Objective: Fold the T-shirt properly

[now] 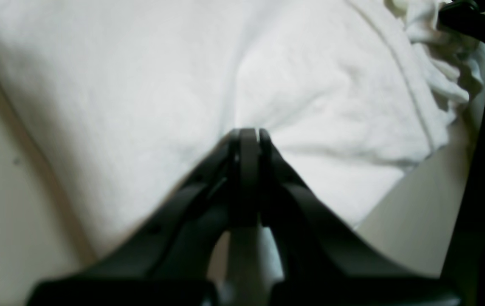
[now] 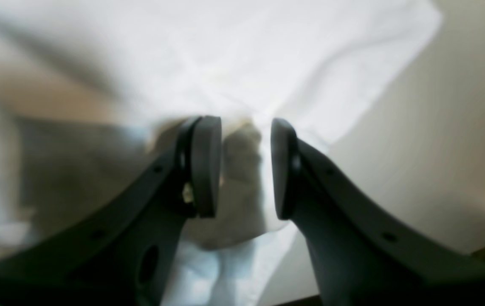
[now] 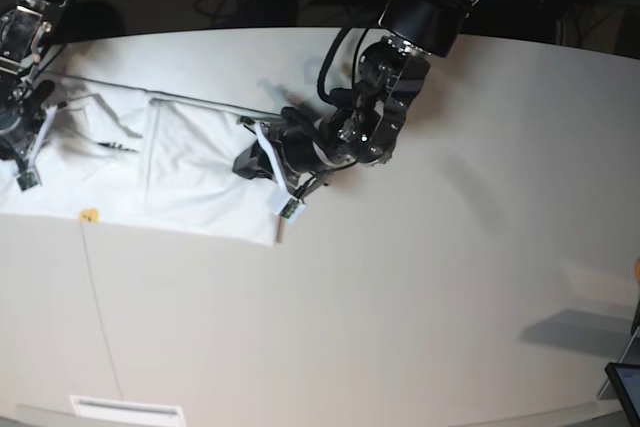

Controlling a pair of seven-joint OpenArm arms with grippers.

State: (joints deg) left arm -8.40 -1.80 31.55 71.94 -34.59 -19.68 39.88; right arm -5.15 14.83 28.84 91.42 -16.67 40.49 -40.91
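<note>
The T-shirt [image 3: 190,172] lies spread on the left of the table, plain white side up, with a small dark mark [image 3: 118,147] near its middle. No large print shows. My left gripper [image 3: 252,160] is at the shirt's right edge. In the left wrist view it [image 1: 249,132] is shut, pinching the white cloth [image 1: 140,85], and creases run out from the tips. My right gripper [image 3: 28,135] is at the shirt's far left end. In the right wrist view it [image 2: 244,165] is open, with a shaded fold of the shirt [image 2: 242,191] between its fingers [image 2: 204,165].
The bare beige table [image 3: 450,247] stretches to the right and front. A small yellow mark [image 3: 88,214] sits by the shirt's front edge. A white label [image 3: 125,410] is at the table's front. A dark tablet corner [image 3: 626,387] is at the lower right.
</note>
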